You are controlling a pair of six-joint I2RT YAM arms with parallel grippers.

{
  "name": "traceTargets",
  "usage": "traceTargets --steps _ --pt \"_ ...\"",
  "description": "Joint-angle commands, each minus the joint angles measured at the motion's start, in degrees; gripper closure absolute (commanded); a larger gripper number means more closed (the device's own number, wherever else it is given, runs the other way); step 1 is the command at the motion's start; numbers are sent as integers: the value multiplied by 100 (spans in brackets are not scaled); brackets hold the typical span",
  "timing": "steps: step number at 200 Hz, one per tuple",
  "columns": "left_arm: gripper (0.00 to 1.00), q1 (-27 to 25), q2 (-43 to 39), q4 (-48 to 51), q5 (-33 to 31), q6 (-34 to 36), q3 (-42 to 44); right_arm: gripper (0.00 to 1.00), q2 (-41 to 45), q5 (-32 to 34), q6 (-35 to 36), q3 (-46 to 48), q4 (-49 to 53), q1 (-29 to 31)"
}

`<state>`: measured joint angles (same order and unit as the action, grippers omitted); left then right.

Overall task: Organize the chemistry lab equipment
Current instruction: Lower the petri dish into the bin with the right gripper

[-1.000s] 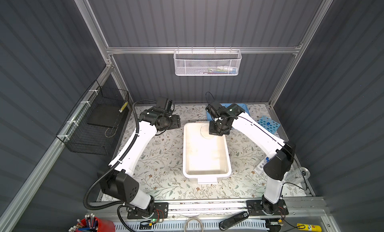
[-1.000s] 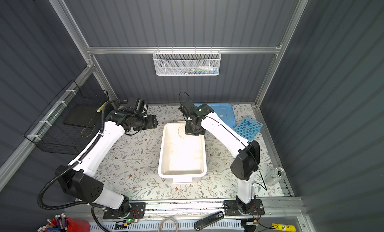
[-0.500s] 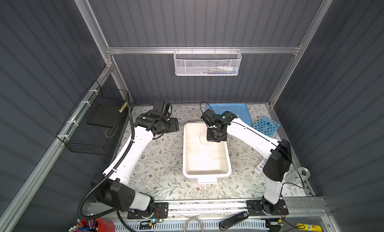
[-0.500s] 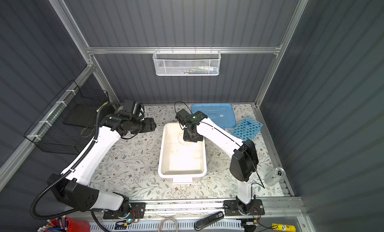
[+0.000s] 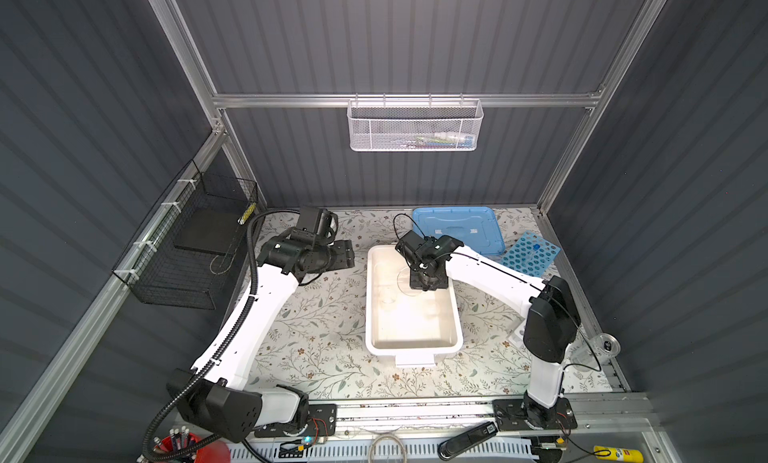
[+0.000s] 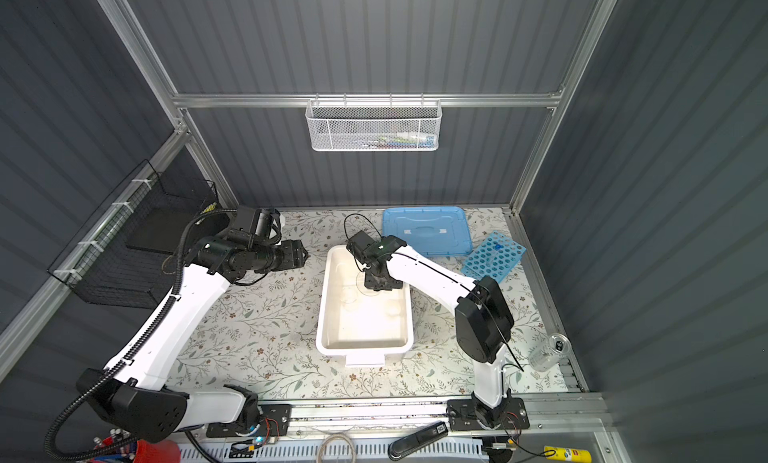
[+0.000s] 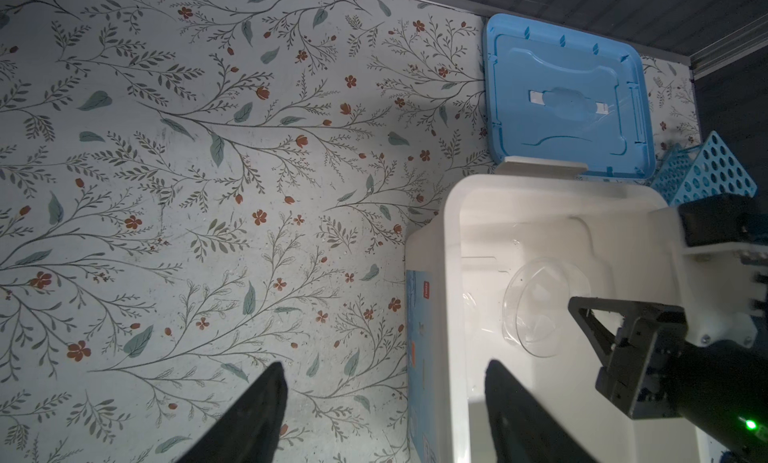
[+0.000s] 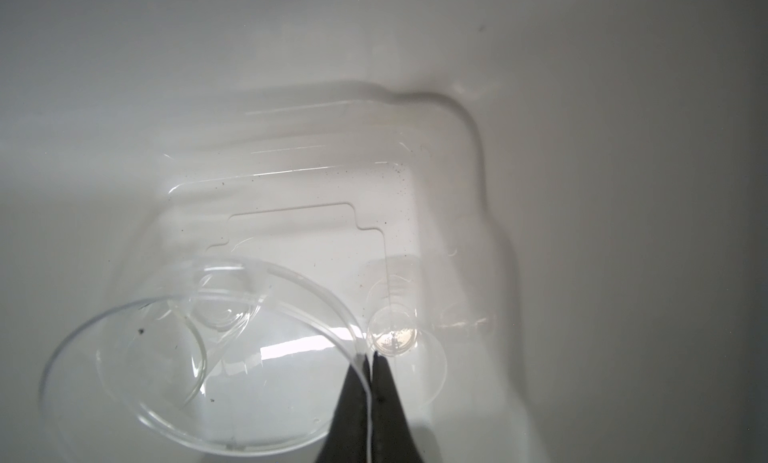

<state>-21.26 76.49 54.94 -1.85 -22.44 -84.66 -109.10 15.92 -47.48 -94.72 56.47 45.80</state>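
Note:
My right gripper (image 8: 369, 357) is shut on the rim of a clear round dish (image 8: 208, 378), which hangs tilted inside the white tub (image 5: 372, 307). In both top views the right gripper (image 5: 424, 284) (image 6: 376, 285) reaches down into the tub's far half. Two smaller clear vessels (image 8: 392, 330) (image 8: 220, 299) lie on the tub floor beneath the dish. My left gripper (image 7: 384, 363) is open and empty, hovering over the table beside the tub's far left corner (image 5: 347, 253). The left wrist view also shows the dish (image 7: 536, 311). A sky-blue rack (image 5: 530, 253) holding one blue-capped tube (image 5: 536, 246) lies at the back right.
The tub's blue lid (image 5: 457, 232) lies flat behind it. A clear container (image 5: 598, 348) lies at the table's right edge. A black wire basket (image 5: 195, 249) hangs on the left wall and a white mesh basket (image 5: 415, 126) on the back wall. A red cup of pens (image 5: 183, 450) stands front left.
My right gripper has moved nearer and lower into the tub, still holding the clear dish. The left arm has drawn back a little, its gripper still open.

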Motion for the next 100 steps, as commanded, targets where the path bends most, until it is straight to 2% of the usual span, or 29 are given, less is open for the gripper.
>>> traceTargets --steps 1,100 --pt "24 43 -131 180 71 154 54 100 -207 160 -60 160 -204 17" --pt "24 43 -40 281 -17 226 -33 100 -309 238 -165 357 -448 -147"
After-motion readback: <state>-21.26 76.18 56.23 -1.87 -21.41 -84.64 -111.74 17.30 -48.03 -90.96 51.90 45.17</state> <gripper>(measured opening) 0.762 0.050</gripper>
